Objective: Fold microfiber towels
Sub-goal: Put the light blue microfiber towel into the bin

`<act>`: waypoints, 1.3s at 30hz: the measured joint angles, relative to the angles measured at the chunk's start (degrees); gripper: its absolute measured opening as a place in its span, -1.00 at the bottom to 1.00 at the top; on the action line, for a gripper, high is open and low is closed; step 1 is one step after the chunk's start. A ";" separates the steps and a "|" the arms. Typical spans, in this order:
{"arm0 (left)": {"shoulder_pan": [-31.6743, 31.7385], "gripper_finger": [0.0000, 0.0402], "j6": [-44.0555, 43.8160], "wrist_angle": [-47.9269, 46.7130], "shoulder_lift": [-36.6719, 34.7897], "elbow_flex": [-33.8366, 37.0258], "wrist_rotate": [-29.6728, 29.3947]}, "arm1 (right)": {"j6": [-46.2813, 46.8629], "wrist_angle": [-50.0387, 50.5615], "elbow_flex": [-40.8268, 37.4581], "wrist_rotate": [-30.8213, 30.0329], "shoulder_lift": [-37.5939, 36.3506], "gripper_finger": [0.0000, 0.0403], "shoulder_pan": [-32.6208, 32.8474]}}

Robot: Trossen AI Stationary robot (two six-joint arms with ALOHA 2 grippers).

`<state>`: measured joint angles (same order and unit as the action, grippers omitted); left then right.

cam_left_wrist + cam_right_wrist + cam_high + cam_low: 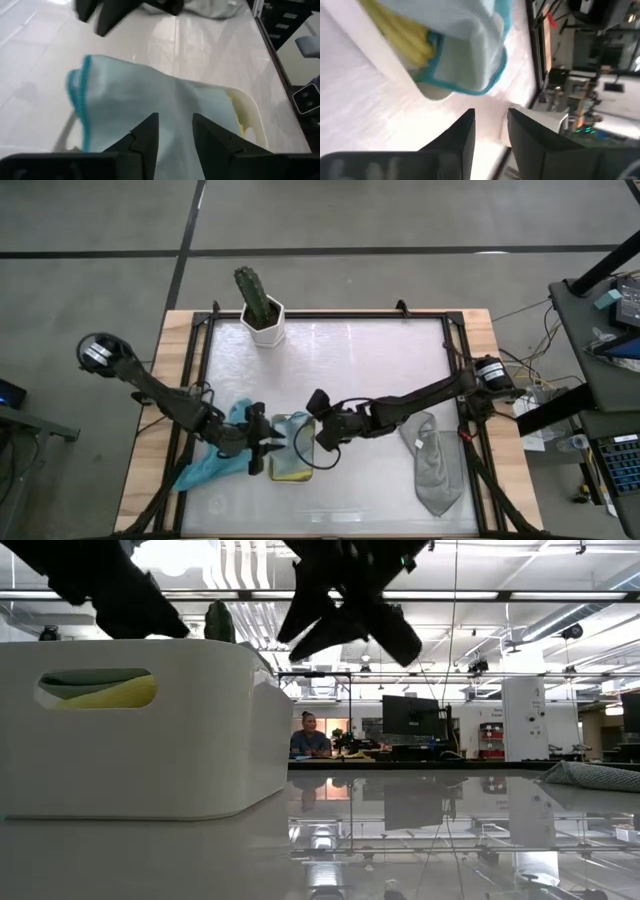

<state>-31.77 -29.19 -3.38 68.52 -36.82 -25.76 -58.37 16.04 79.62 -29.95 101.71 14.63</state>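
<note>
Both grippers hover at the white tray [300,476]. The left gripper [262,442] and the right gripper [322,430] each stand with fingers slightly parted, pinching nothing. A light blue towel [150,100] lies folded on the yellow towel [400,35] inside; a grey towel [432,460] lies apart on the table's right.

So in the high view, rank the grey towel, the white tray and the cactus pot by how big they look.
1. grey towel, lying loose near the right edge, covers the most area.
2. white tray, partly hidden by towels and grippers, so the gap is unsure.
3. cactus pot, clearly the smallest.
</note>
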 joint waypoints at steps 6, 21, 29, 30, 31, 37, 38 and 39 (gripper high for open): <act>0.15 -0.48 2.27 -3.61 -2.97 1.38 -3.88 | 15.50 0.62 0.60 11.25 -3.12 -0.62 -1.31; 5.37 -0.48 2.62 3.16 9.09 3.36 -7.18 | 35.90 -13.25 0.22 28.35 6.89 -0.96 -2.21; 7.45 -0.48 5.66 2.82 7.76 3.08 -7.80 | 34.22 5.93 7.57 28.79 6.90 -0.96 -1.42; 7.45 -0.48 6.19 2.87 6.60 3.08 -7.78 | 33.75 7.29 8.40 28.77 6.85 -0.96 -1.42; 7.41 -0.48 6.82 2.75 5.22 3.08 -7.69 | 33.28 8.58 9.18 28.68 6.71 -0.96 -1.47; 6.74 -0.48 7.01 2.93 -2.13 3.21 -0.16 | 28.37 11.13 12.88 26.69 5.84 -0.96 -2.76; 6.24 -0.48 6.90 3.03 -2.81 3.24 0.86 | 27.31 11.14 13.25 26.54 5.77 -0.96 -3.34; 5.49 -0.48 6.76 2.91 -3.36 3.36 1.32 | 26.71 11.16 13.64 26.45 5.77 -0.96 -4.04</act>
<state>-26.28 -22.43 -0.46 65.16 -33.46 -24.44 -31.66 27.20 93.26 -3.50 107.48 10.59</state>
